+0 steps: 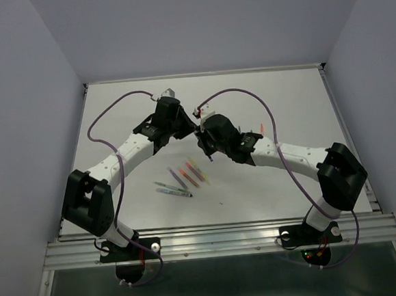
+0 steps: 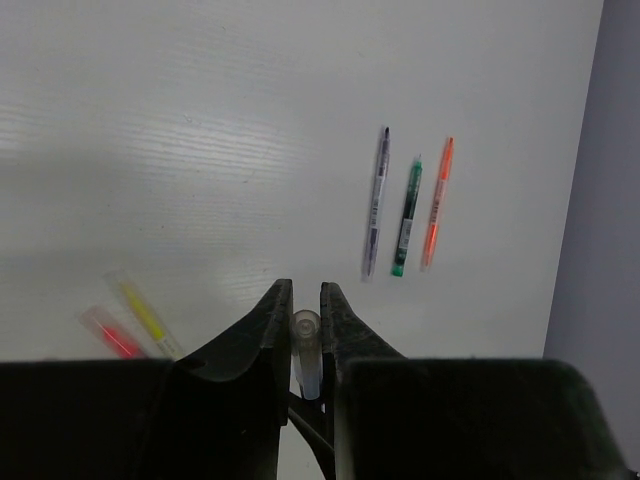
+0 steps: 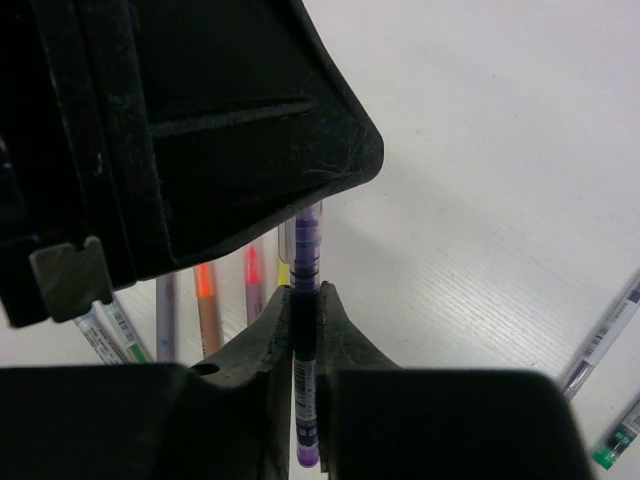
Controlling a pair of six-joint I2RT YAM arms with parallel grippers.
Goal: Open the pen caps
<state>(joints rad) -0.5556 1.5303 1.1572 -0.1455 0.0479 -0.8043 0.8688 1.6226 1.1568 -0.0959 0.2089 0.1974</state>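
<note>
My two grippers meet above the table's middle. My right gripper (image 3: 306, 300) is shut on a purple pen (image 3: 308, 255), which also shows in the top view (image 1: 199, 131). The pen's upper end, with a clear cap (image 3: 288, 240), runs under the left gripper's black body (image 3: 200, 130). My left gripper (image 2: 305, 300) is shut on that clear cap (image 2: 306, 350), end-on between the fingers. Whether cap and barrel have parted is hidden. In the top view the left gripper (image 1: 192, 125) and right gripper (image 1: 203, 138) almost touch.
Several pens lie in a loose row (image 1: 185, 178) in front of the grippers. A purple pen (image 2: 376, 200), a green one (image 2: 406, 215) and an orange one (image 2: 437, 200) lie side by side. The orange pen (image 1: 261, 128) lies at the right. Purple cables arc over both arms.
</note>
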